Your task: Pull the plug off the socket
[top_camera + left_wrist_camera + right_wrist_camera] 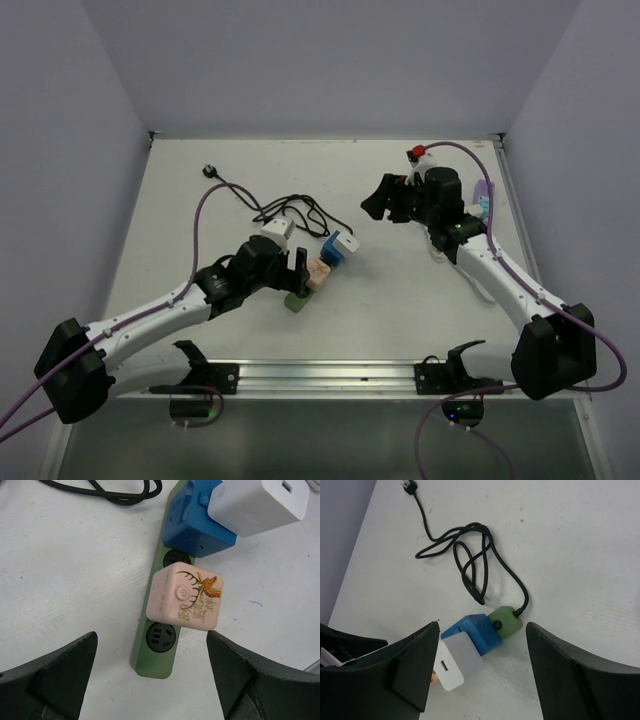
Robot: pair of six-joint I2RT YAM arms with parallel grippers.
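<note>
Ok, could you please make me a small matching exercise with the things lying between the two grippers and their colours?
Things:
1. power strip
2. cube plug with a deer picture
3. cable
4. charger

Colours:
A. black
B. pink
C. white
D. green

Pairs: 1-D, 2-B, 3-A, 4-C
</note>
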